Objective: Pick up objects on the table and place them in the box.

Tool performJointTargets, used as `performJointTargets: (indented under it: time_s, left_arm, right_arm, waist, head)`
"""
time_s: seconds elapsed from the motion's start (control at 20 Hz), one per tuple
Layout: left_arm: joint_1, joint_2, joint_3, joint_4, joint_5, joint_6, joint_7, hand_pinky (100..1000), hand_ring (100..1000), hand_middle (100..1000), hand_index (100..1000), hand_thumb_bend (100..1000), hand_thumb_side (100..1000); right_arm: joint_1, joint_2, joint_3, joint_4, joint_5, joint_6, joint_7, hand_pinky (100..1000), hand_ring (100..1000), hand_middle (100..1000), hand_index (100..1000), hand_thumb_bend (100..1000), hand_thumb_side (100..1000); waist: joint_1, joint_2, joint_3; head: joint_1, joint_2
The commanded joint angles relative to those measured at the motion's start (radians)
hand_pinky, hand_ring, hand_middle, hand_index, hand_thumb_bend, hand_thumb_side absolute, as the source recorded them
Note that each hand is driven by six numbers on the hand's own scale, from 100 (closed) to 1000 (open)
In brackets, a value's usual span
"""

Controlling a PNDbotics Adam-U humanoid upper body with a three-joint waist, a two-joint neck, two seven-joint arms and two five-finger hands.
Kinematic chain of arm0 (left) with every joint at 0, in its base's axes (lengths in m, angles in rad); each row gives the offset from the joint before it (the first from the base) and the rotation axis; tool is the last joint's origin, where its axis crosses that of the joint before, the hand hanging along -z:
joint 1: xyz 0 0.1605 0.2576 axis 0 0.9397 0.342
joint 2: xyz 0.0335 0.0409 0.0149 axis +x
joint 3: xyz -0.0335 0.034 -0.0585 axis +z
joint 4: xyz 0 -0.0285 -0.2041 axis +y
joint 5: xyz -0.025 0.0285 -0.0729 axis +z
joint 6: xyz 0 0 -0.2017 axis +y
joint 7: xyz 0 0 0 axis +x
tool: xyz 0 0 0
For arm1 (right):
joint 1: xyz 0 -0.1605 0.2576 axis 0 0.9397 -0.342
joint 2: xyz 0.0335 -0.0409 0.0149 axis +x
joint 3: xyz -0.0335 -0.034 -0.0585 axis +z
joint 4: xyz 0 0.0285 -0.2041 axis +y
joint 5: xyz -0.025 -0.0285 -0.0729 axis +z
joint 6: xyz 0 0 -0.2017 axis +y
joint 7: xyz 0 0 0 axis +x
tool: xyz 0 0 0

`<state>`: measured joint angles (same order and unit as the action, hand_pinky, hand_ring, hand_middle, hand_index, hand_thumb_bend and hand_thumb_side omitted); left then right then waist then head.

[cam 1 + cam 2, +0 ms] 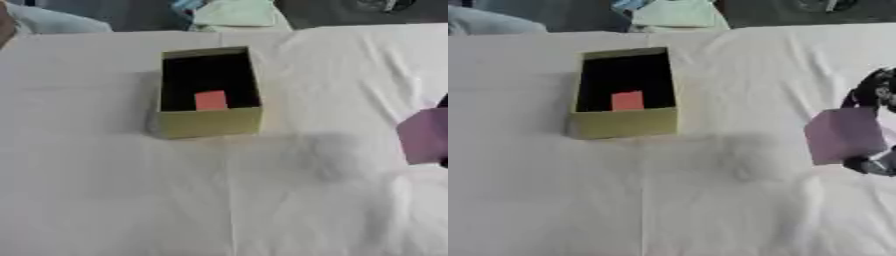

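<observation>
- Box (pixel 210 122) in the left eye view stands open on the white cloth (pixel 131 200), an orange block (pixel 211 100) inside at its near wall. Bare cloth lies wide on every side. At the right edge only a purple block (pixel 426 135) shows, cut off.
- Right eye view adds the right hand (pixel 874 162): dark fingers (pixel 868 90) above and below the purple block grasp it, raised, well right of the box. Left hand unseen.
</observation>
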<state>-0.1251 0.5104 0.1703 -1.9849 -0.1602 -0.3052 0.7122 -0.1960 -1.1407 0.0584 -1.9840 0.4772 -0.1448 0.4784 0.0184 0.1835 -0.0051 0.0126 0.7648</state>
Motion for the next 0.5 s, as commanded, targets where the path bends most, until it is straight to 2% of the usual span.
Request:
performJointTargets:
  time_s: [0.05,0.25,0.5]
  left_arm:
    - [-0.012,0.027,0.006,-0.015,0.002,-0.002,0.000,663,683,676,794,421,831]
    - [-0.016,0.028,0.003,-0.015,0.006,-0.002,-0.003,663,683,676,794,420,833]
    - [-0.024,0.031,-0.001,-0.015,0.011,-0.003,-0.008,663,683,676,794,420,834]
  right_arm:
    - [-0.070,-0.051,0.006,-0.016,-0.039,-0.006,0.010,549,551,390,604,389,291]
    - [-0.192,-0.040,0.047,-0.016,-0.088,0.025,0.060,546,545,379,599,401,278]
    - [-0.375,0.016,0.105,-0.016,-0.130,0.094,0.140,511,523,359,588,386,254]
  waist:
    - [-0.005,-0.010,0.006]
    - [-0.012,-0.008,0.018]
    - [-0.022,-0.004,0.026]
  head:
    - [-0.004,0.005]
    - [-0.019,0.005]
    - [-0.040,0.005]
